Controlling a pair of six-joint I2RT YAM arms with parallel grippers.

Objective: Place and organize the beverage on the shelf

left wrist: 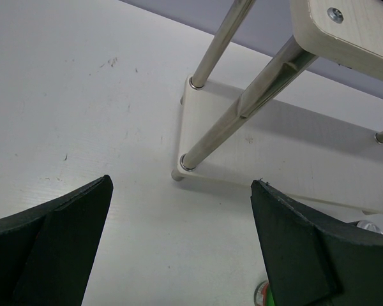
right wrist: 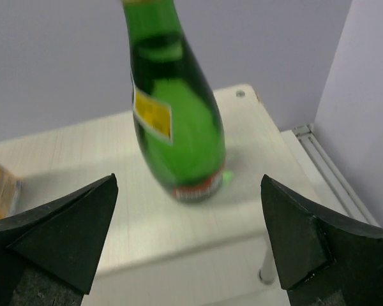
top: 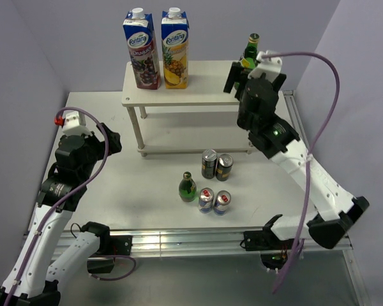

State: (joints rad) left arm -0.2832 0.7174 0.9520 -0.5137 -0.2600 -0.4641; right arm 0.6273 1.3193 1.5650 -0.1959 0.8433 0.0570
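1. Top external view: the worktop [top: 147, 185] is seen carrying the shelf [top: 204, 89].
2. The right pincer [right wrist: 188, 182] is held open and empty at the shelf's right end. The left pincer [left wrist: 182, 180], also open and empty, is pointed at the shelf's left legs.
3. One green bottle [right wrist: 179, 127] is stood upright on the shelf's top board, directly ahead of the right pincer and untouched.
4. Before the shelf, a second bottle [top: 187, 187] and four cans [top: 216, 182] are stood upright; the left pincer is judged nearer.

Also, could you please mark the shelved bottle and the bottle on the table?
shelved bottle [right wrist: 190, 131]: right wrist view, middle of its green body.
bottle on the table [top: 187, 190]: top external view, its lower body.
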